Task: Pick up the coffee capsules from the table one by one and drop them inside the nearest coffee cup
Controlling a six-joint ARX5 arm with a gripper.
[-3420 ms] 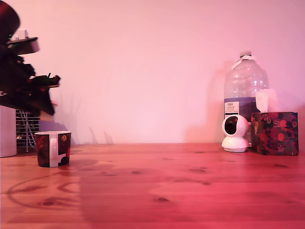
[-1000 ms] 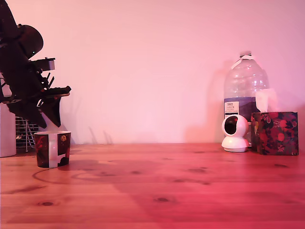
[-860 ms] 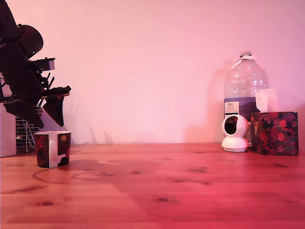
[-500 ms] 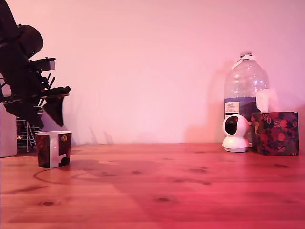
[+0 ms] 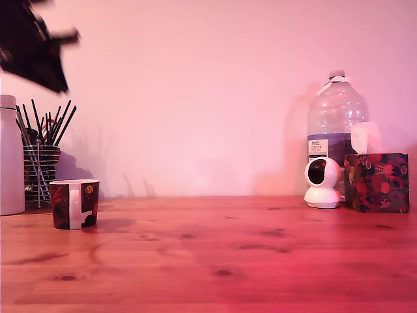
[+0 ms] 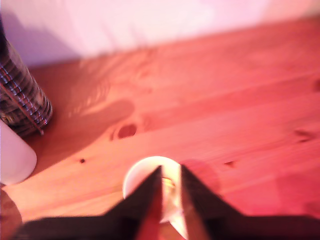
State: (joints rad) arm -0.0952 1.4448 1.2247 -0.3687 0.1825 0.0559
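High above the coffee cup (image 5: 74, 204) the hand (image 6: 170, 181) hung with fingers nearly together and nothing gripped, no capsule left showing on the table (image 5: 260, 261), so the drop looked done.

Home tabletop: tissue box (image 5: 376, 182), water bottle (image 5: 335, 124).

A plain wall (image 5: 208, 98) fills the far side of the room, washed in pink light with soft shadows. At the exterior view's right, against it, stand 1 large clear water bottle (image 5: 335, 130), 1 small white dome camera (image 5: 322, 184) and 1 dark floral tissue box (image 5: 376, 182), close together. At the far left of that view are 1 tall white cylinder (image 5: 10, 156) and 1 wire holder of dark sticks (image 5: 40, 160).
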